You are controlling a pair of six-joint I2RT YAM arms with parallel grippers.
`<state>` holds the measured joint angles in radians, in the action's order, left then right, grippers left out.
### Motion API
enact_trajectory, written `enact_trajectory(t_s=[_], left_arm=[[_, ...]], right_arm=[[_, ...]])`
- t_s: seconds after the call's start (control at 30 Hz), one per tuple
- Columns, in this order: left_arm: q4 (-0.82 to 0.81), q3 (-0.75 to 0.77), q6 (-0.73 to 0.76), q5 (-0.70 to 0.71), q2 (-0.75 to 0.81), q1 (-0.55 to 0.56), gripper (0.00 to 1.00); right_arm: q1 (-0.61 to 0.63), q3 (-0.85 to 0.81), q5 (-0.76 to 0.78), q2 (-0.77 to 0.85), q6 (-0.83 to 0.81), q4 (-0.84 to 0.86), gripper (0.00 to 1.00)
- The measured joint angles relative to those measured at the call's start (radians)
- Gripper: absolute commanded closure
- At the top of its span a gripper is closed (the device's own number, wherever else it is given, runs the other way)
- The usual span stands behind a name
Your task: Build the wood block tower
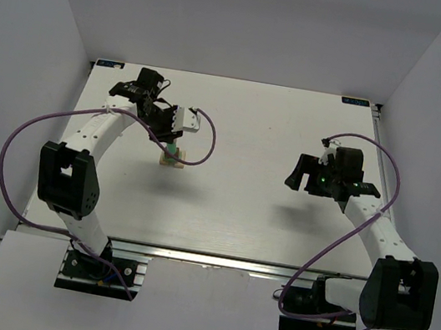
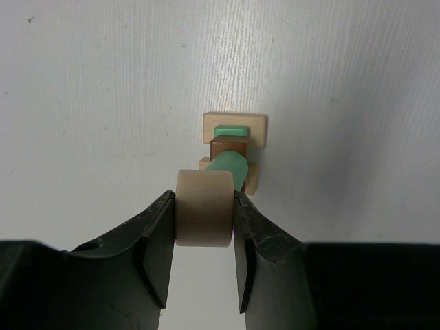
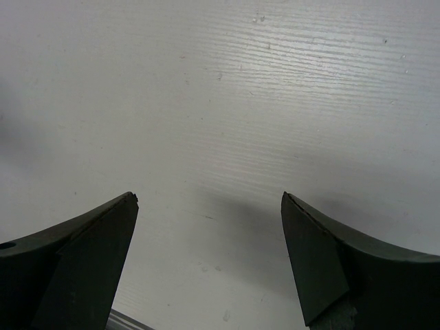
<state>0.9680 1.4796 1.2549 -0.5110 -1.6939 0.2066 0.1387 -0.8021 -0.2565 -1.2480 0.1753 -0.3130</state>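
The wood block tower (image 1: 173, 157) stands left of the table's middle. In the left wrist view I look down on it: a tan base block (image 2: 235, 128), a mint-green oblong (image 2: 230, 130), a dark brown cube (image 2: 228, 146) and a second green block (image 2: 230, 168). My left gripper (image 2: 204, 206) is shut on a light tan round block (image 2: 203, 214), held just above the tower's near side. In the top view the left gripper (image 1: 178, 124) hangs over the tower. My right gripper (image 3: 210, 206) is open and empty over bare table; it also shows in the top view (image 1: 297, 174), far right of the tower.
The white table (image 1: 238, 210) is walled by grey panels on three sides. Purple cables loop from both arms. The near edge has a metal rail (image 1: 230, 261) by the arm bases.
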Motion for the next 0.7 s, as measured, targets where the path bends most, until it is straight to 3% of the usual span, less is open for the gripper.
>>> enact_trajectory(t_s=[0.7], left_arm=[[-0.003,-0.013,0.010,-0.001,0.000,0.000,0.63]], right_arm=[[0.000,0.000,0.000,0.014,-0.003,0.000,0.11]])
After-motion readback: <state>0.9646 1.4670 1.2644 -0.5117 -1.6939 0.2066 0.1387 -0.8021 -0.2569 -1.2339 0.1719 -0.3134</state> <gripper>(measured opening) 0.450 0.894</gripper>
